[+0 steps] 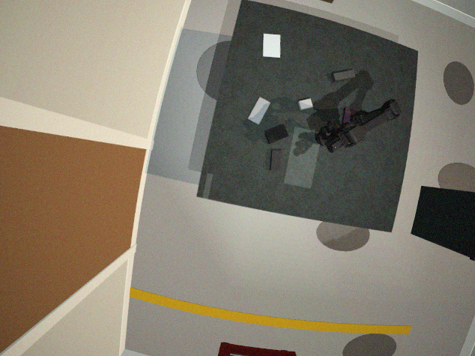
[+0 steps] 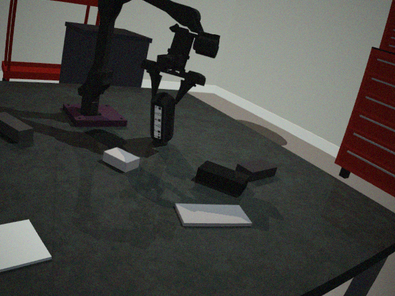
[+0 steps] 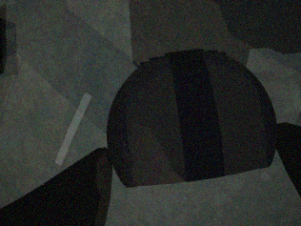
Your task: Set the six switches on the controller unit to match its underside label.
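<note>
Slippage threatens, since the hand [image 1: 321,139] [image 2: 164,100] [image 3: 195,147] grips the controller unit [image 2: 167,119] [image 3: 240,122] only near its upper end, upright at the exterior frame's centre-left, and its lower end, seemingly just off the bench [image 1: 356,197] [image 2: 115,269] [image 3: 48,127], could catch and twist.

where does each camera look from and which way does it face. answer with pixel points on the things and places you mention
Top: high overhead, facing down on the bench [image 1: 356,197]; the arm [image 1: 374,118] [image 2: 164,4] shows from above.
Exterior: beside the bench, looking across it at the arm, gripper [image 2: 166,100] and controller unit [image 2: 168,121] [image 3: 148,93], label side visible.
Wrist: on the arm near the gripper, looking past the fingers; the unit's rounded end fills the middle.
Shared: top and exterior both show the purple base plate [image 1: 348,114] [image 2: 113,113]; exterior and wrist both show the unit.
</note>
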You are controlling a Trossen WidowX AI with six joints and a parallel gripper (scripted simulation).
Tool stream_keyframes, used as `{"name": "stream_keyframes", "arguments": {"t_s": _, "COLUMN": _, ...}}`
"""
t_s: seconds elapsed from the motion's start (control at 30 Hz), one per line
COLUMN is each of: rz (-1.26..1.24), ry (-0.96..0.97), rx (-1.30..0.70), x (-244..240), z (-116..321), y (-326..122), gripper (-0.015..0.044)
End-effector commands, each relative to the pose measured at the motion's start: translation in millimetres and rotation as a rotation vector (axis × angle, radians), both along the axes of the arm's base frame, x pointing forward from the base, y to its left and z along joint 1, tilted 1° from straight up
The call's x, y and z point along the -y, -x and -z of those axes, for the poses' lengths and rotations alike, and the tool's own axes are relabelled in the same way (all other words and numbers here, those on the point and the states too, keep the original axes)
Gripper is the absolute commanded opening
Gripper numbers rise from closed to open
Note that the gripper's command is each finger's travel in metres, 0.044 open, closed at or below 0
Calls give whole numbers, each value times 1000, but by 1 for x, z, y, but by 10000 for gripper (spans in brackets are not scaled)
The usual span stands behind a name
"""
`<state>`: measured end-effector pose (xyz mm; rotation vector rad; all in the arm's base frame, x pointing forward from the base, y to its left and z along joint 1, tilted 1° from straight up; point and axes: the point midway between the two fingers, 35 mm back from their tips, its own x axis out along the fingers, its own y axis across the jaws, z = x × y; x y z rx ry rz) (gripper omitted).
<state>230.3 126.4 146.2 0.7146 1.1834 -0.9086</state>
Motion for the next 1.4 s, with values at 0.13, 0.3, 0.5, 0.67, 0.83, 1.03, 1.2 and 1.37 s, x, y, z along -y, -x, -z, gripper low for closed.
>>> {"name": "stream_keyframes", "arguments": {"t_s": 0.13, "rz": 0, "ry": -11, "rx": -9, "x": -7, "z": 0, "y": 3, "gripper": 336}}
{"name": "stream_keyframes", "arguments": {"t_s": 0.3, "rz": 0, "ry": -18, "rx": -13, "x": -11, "z": 0, "y": 5, "gripper": 336}}
{"name": "stream_keyframes", "arguments": {"t_s": 0.5, "rz": 0, "ry": -30, "rx": -19, "x": -15, "z": -1, "y": 7, "gripper": 336}}
{"name": "stream_keyframes", "arguments": {"t_s": 0.67, "rz": 0, "ry": -40, "rx": -25, "x": -18, "z": -1, "y": 9, "gripper": 336}}
{"name": "stream_keyframes", "arguments": {"t_s": 0.83, "rz": 0, "ry": -51, "rx": -30, "x": -22, "z": -1, "y": 11, "gripper": 336}}
{"name": "stream_keyframes", "arguments": {"t_s": 1.03, "rz": 0, "ry": -63, "rx": -37, "x": -26, "z": -1, "y": 13, "gripper": 336}}
{"name": "stream_keyframes", "arguments": {"t_s": 1.2, "rz": 0, "ry": -73, "rx": -43, "x": -29, "z": -1, "y": 15, "gripper": 336}}
{"name": "stream_keyframes", "arguments": {"t_s": 1.37, "rz": 0, "ry": -84, "rx": -48, "x": -32, "z": -1, "y": 16, "gripper": 336}}
